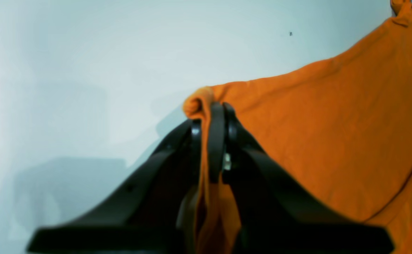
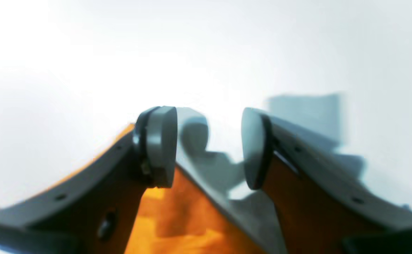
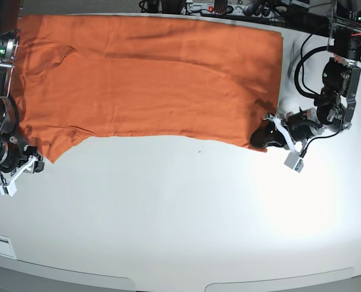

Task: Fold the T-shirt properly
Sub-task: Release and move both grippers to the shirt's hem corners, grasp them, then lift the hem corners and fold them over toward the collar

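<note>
The orange T-shirt [image 3: 156, 79] lies flat across the far half of the white table [image 3: 180, 213], its long side running left to right. My left gripper [image 3: 261, 136] is shut on the shirt's near right corner; in the left wrist view a small roll of fabric [image 1: 200, 102] bunches at the closed tips of the left gripper [image 1: 216, 109]. My right gripper [image 3: 36, 163] sits at the shirt's near left corner. In the right wrist view the right gripper [image 2: 208, 146] is open, nothing between its grey pads [image 2: 162, 144], and orange cloth [image 2: 177, 215] lies just below it.
Cables and equipment [image 3: 229, 8] line the table's back edge. The arm on the right [image 3: 341, 91] trails black cables beside the shirt's right hem. The white tabletop stretches from the shirt's near edge to the table's front edge [image 3: 168, 283].
</note>
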`<state>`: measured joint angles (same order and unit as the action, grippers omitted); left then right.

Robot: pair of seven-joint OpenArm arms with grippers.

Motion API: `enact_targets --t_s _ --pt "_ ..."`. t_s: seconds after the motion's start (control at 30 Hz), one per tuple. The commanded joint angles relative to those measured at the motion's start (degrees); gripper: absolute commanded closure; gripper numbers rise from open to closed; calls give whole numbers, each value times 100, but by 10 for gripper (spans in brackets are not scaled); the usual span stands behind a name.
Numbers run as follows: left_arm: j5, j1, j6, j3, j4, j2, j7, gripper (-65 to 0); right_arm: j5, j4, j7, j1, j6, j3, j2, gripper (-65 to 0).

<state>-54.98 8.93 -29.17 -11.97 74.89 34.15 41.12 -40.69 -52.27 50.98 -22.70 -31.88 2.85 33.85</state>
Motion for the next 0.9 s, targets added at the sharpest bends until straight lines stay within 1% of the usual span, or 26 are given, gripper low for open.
enact_targets --t_s 0.0,0.07,0.13,0.33,0.37,0.47,0.6,0.63,0.7,0.8,0.87 --pt "155 -4 39 9 24 87 240 0 -352 -17 245 -72 -199 20 125 -317" --pt "157 -35 37 9 24 90 223 0 -815 -11 603 -59 -455 20 149 -317" --pt "157 -52 39 9 24 92 221 0 -986 -11 833 -59 -603 20 155 -317" --pt "155 -79 39 9 24 92 221 0 -1058 -11 903 166 -715 15 142 -317" --pt "155 -79 39 9 24 90 221 0 -1093 -11 911 227 -776 15 142 -317" --pt "155 -81 39 9 24 92 223 0 -1478 -13 1080 409 -812 15 144 -317" --pt "111 -81 39 9 24 92 223 0 -2197 -13 1591 494 -812 15 142 -310" --pt "109 -79 39 9 24 92 223 0 -2256 -13 1617 494 -812 15 142 -290" --pt "101 -79 42 9 24 92 223 0 -2249 -13 1512 487 -812 15 149 -201" --pt "83 -63 39 9 24 92 221 0 -2232 -13 1097 472 -812 15 162 0" --pt "48 -42 39 9 24 92 219 0 -2229 -13 824 472 -812 15 160 0"
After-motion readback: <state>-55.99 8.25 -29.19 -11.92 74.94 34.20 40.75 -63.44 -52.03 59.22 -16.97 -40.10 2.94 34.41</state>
